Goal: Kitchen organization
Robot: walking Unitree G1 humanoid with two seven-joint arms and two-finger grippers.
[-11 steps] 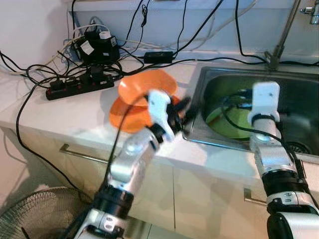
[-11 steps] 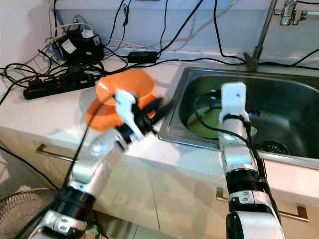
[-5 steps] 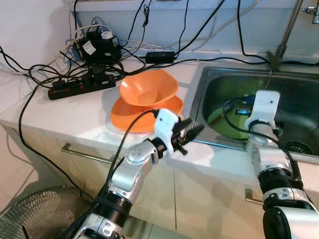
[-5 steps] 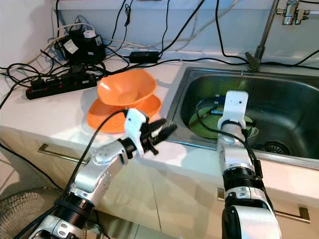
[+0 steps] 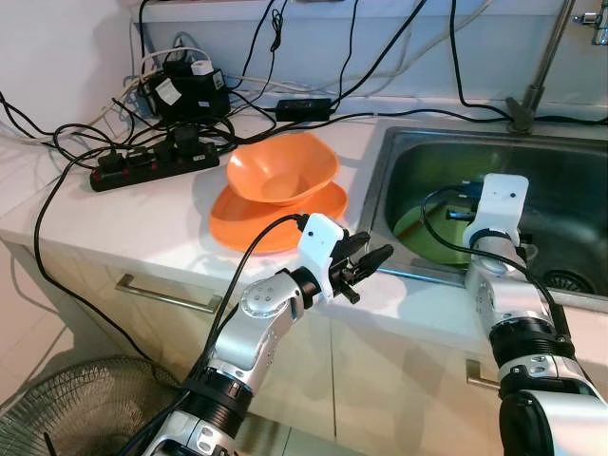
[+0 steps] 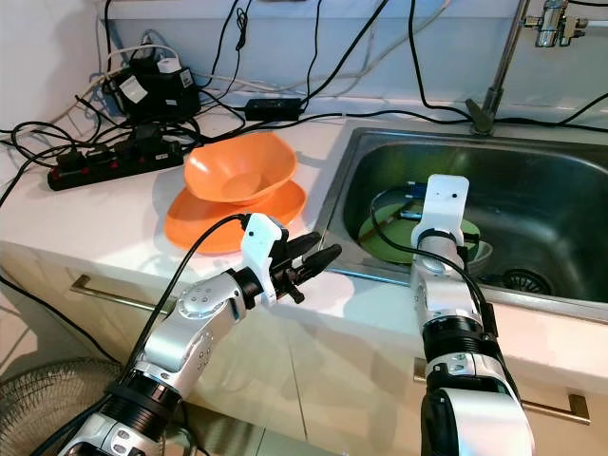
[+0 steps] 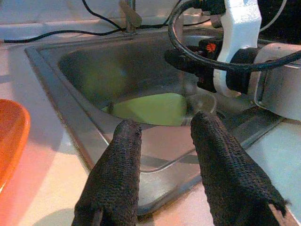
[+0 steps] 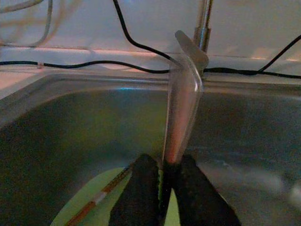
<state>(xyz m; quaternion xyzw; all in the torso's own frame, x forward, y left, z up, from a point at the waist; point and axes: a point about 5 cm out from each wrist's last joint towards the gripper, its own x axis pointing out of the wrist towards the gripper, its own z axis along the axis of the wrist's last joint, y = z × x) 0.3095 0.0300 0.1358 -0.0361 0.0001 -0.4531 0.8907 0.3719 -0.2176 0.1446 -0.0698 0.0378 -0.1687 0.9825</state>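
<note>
An orange bowl (image 5: pixel 282 169) sits on an orange plate (image 5: pixel 242 226) on the white counter, left of the sink (image 5: pixel 380 180). My left gripper (image 5: pixel 366 261) hovers open and empty over the counter's front edge, beside the sink's left rim, fingers (image 7: pixel 123 160) pointing toward the basin. A green plate (image 5: pixel 423 236) lies on the sink floor. Above it, inside the basin, my right gripper (image 8: pixel 164 165) is shut on a clear plastic utensil (image 8: pixel 183 99) that stands upright. The white wrist (image 5: pixel 499 204) hides those fingers in the eye views.
A black power strip (image 5: pixel 152 161), adapters (image 5: pixel 190 90) and tangled cables crowd the counter's back left. The faucet (image 5: pixel 534 81) rises behind the sink, and the drain (image 5: pixel 570 282) is at the right. A floor fan (image 5: pixel 76 408) stands below the counter. A thin stick (image 8: pixel 101 197) lies on the green plate.
My left gripper has drawn back from the orange bowl's rim toward the counter's front edge by the sink. The bowl now rests level on the plate. My right wrist has dropped slightly in the basin.
</note>
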